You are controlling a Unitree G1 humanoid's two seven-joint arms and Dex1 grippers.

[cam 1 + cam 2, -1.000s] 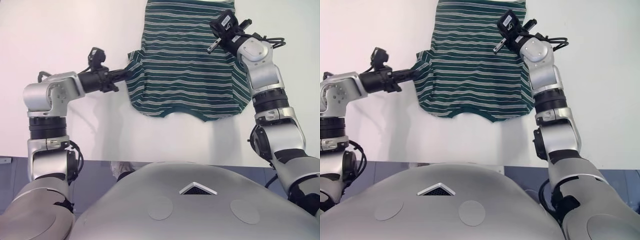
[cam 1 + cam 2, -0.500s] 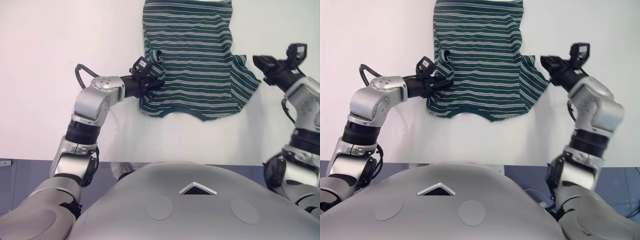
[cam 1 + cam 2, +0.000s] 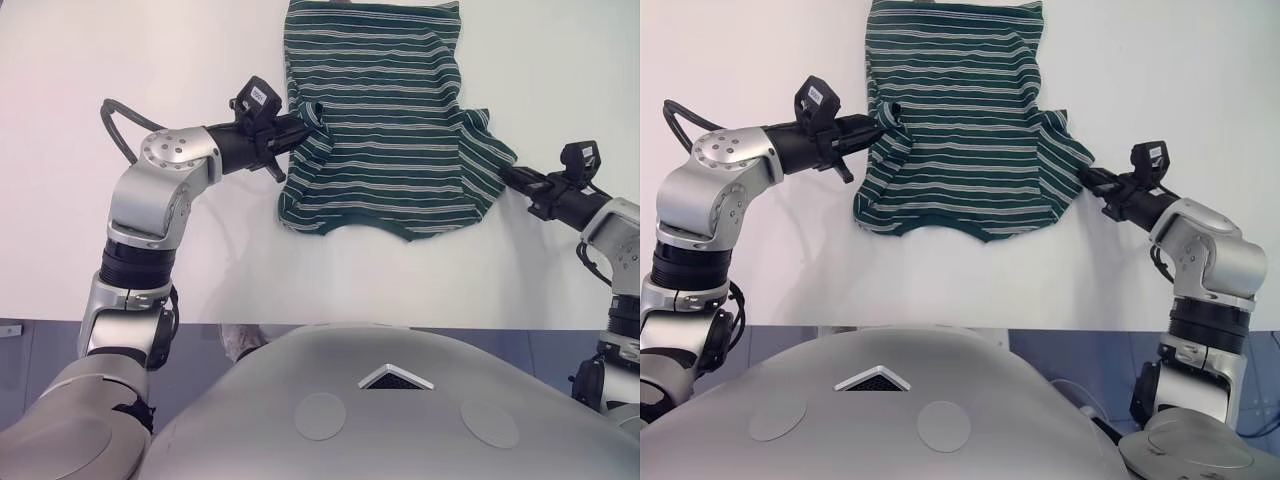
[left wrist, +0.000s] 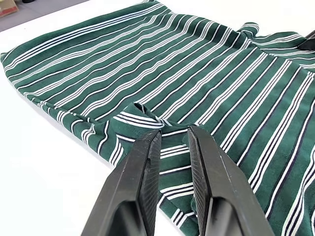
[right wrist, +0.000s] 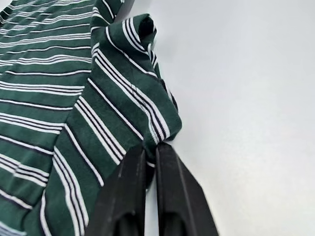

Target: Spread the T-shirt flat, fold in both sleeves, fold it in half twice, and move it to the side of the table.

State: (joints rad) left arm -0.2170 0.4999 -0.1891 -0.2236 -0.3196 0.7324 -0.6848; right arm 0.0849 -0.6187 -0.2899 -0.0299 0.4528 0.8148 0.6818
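T-shirt (image 3: 380, 120): laid out on the desk (image 3: 120, 60) toward its far side, collar end nearest the robot.
Left sleeve (image 4: 140, 118): already flipped in onto the body, though it's left a bit bunched up.
Left gripper (image 4: 173, 133): parked right at that folded sleeve, with a small gap between the fingers and nothing pinched in it.
Right sleeve (image 5: 123, 98): poking out sideways past the body, not folded yet.
Right gripper (image 5: 150, 147): shut tight at the tip of the right sleeve.
What changed: half a second ago the left sleeve was being carried inward and the right arm was held clear of the cloth. Since then the left sleeve has been dropped and the right one reached.
What it means: one sleeve fold can probably be counted as done, and the other looks set up to be pulled across next. Both halvings are still to come.
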